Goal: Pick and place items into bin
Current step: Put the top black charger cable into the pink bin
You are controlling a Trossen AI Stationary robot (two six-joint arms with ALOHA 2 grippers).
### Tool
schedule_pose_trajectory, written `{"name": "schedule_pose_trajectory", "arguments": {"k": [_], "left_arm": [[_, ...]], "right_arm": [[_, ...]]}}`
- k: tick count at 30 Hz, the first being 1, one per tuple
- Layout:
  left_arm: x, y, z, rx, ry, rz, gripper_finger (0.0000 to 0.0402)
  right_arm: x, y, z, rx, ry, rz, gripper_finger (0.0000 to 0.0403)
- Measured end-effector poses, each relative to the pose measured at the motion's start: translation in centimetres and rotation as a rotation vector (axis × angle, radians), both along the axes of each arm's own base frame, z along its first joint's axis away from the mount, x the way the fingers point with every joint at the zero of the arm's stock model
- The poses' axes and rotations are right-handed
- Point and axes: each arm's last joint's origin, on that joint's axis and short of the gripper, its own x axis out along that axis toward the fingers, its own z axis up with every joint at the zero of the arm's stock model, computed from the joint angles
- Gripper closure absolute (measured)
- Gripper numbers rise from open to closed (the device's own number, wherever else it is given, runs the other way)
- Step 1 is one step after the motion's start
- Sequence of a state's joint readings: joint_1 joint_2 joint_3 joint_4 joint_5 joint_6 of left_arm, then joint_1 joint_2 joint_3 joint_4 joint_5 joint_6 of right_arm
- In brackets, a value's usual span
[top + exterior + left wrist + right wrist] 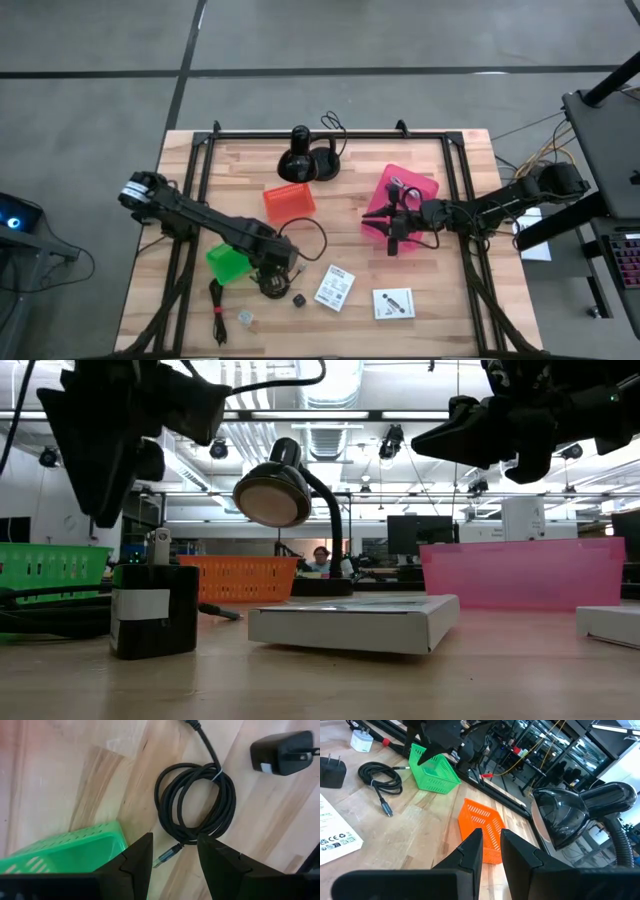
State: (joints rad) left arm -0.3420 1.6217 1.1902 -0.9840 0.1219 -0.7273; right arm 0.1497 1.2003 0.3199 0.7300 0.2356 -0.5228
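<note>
Though near cable (196, 800), green bin (65, 845) bare

Right pincer (491, 847) over pink bin (483, 826), empty; coiled cable (380, 777) beyond

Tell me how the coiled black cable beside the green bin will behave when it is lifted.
The black cable will likely be floppy: thin cord in loose loops. A small tie seems to bind one side, so the coil may hold together, while the free plug end would probably dangle. The left hand hovers open over it.
</note>
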Motion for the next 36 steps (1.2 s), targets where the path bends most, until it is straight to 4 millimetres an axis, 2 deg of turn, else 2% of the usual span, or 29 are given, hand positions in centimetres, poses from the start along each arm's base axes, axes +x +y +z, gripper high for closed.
{"name": "schedule_pose_trajectory", "arguments": {"k": [6, 11, 16, 23, 36], "left_arm": [[0.3, -0.1, -0.3, -0.012, -0.034, -0.011, 0.0262], [0.8, -0.9, -0.1, -0.059, -0.133, -0.204, 0.0262], [0.9, -1.1, -0.3, -0.047, -0.164, -0.212, 0.0262], [1.1, -1.0, -1.2, 0.063, -0.157, -0.195, 0.0262], [1.6, -2.2, -4.8, 0.072, -0.031, -0.254, 0.0262]], "right_arm": [[0.0, 0.0, 0.0, -0.002, 0.001, 0.000, 0.0346], [0.0, 0.0, 0.0, -0.004, 0.001, 0.000, 0.0346], [0.0, 0.0, 0.0, -0.007, 0.002, 0.000, 0.0346], [0.0, 0.0, 0.0, -0.010, 0.002, 0.000, 0.0346], [0.0, 0.0, -0.2, -0.015, 0.018, 0.000, 0.0346]]}}
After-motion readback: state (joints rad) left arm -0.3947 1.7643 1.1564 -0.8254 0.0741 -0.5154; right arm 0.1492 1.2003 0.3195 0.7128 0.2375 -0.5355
